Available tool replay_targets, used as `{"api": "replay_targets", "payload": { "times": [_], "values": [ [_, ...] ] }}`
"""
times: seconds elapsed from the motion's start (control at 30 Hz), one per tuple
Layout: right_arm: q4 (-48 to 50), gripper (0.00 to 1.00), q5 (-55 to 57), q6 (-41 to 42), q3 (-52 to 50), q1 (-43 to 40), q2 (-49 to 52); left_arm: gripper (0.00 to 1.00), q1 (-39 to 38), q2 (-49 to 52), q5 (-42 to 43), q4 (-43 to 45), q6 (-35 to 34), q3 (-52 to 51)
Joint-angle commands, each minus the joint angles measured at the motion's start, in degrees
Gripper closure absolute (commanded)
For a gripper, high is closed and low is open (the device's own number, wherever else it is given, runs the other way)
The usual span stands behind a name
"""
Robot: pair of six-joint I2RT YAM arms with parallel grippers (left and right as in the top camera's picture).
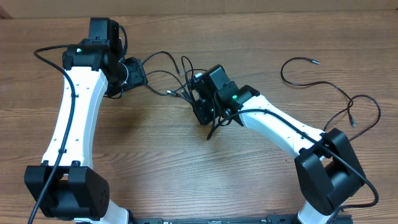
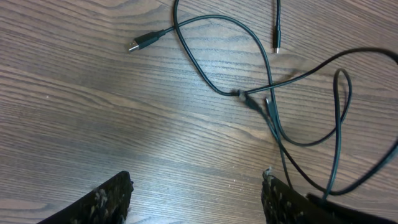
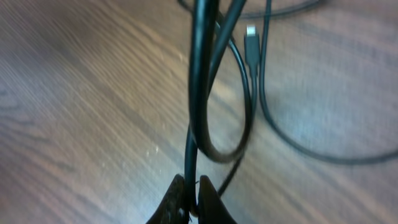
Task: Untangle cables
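**Right claw pinches a cord from the tangle, left claw spread beside it**

The cables (image 1: 166,79) lie in a loose knot on the wooden table (image 1: 186,180), near the centre, stretched between the two grippers. How many cords make up the knot cannot be counted from overhead, because they cross too closely.

One separate cord (image 1: 336,90) lies well apart on the right side of the table. It curls in open loops and both of its small ends rest on the wood.

The left gripper (image 2: 196,186) hangs over the table with its two fingers (image 2: 112,199) wide apart and bare wood between them. Thin cords run just beside its right-hand finger; whether they touch it cannot be told. Four free ends show in this wrist view: a flat USB plug (image 2: 143,42) and three small plugs (image 2: 277,45). Several strands cross near the middle of that view.

The right gripper (image 3: 193,196) has its fingertips pressed together on one black cord (image 3: 198,81), which rises straight from the pinch. A second strand loops around beside it. One light-tipped plug (image 3: 250,34) lies on the table beyond
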Motion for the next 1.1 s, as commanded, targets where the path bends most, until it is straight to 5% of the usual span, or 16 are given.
{"api": "replay_targets", "payload": {
  "times": [0.0, 0.17, 0.43, 0.6, 0.67, 0.93, 1.07],
  "values": [
    [-3.8, 0.96, 0.0, 1.3, 7.6, -0.7, -5.0, 0.33, -0.1, 0.1, 0.7, 0.2, -0.5, 0.1],
    [-14.7, 0.96, 0.0, 2.8, 21.3, -3.1, -9.2, 0.33, -0.1, 0.1, 0.7, 0.2, -0.5, 0.1],
    [-18.6, 0.96, 0.4, 3.0, 34.2, -10.6, -14.2, 0.33, -0.1, 0.1, 0.6, 0.2, -0.5, 0.1],
    [-21.4, 0.96, 3.8, 3.3, 35.1, -16.6, -16.2, 0.33, -0.1, 0.1, 0.6, 0.3, -0.5, 0.1],
    [-24.6, 0.87, 3.8, 3.2, 35.0, -18.4, -16.2, 0.32, -0.1, 0.1, 0.7, 0.3, -0.5, 0.1],
    [-32.6, 0.76, 3.9, 3.2, 31.6, -21.2, -15.3, 0.17, -1.2, 0.2, 17.6, 5.6, 4.4, 0.1],
    [-32.3, 0.69, 3.9, 3.2, 31.5, -21.9, -15.3, 0.08, -3.8, 0.7, 18.4, 8.6, 4.4, 0.1]
  ]
}}
